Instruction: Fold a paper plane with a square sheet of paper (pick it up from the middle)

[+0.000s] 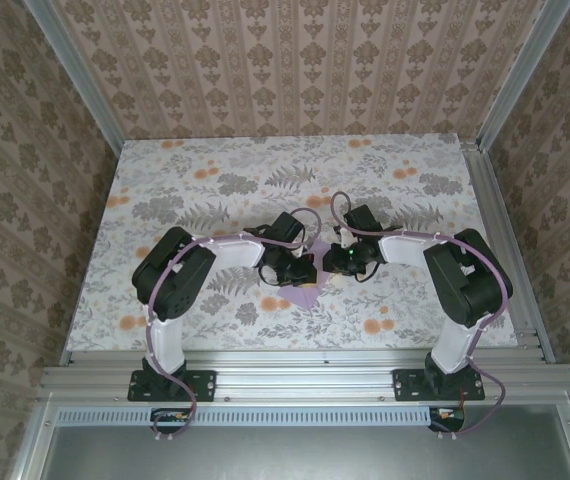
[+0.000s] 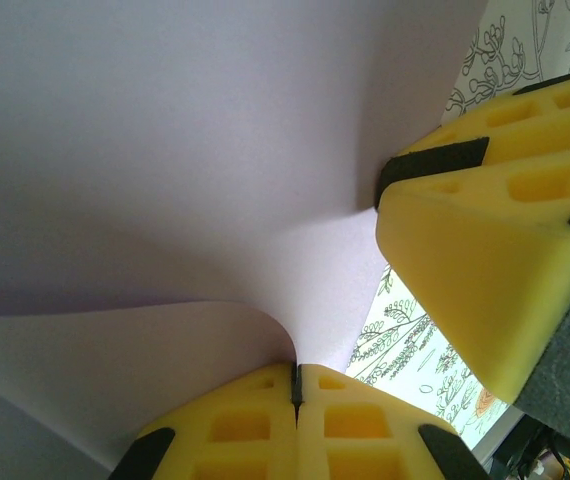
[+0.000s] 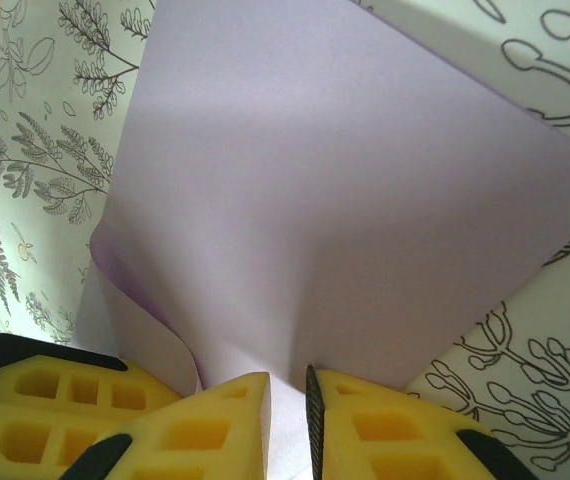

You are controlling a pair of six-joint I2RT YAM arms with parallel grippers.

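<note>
The square sheet of paper [image 1: 303, 293] is pale lilac and bowed up off the table between both arms. It curls in the left wrist view [image 2: 215, 150] and spreads flat in the right wrist view [image 3: 335, 200]. My left gripper [image 1: 310, 274] is shut on a curled edge of the sheet [image 2: 296, 380]. My right gripper [image 1: 334, 265] stands close beside it, its yellow fingers [image 2: 475, 260] meeting the same sheet. Its jaws [image 3: 287, 410] keep a narrow gap, with paper lying in that gap. A paper plane is out of view.
The floral tabletop [image 1: 215, 180] stretches behind and to both sides of the arms. Aluminium frame rails [image 1: 500, 240] and patterned walls border it. The left gripper's yellow fingers [image 3: 45, 405] show low on the left of the right wrist view.
</note>
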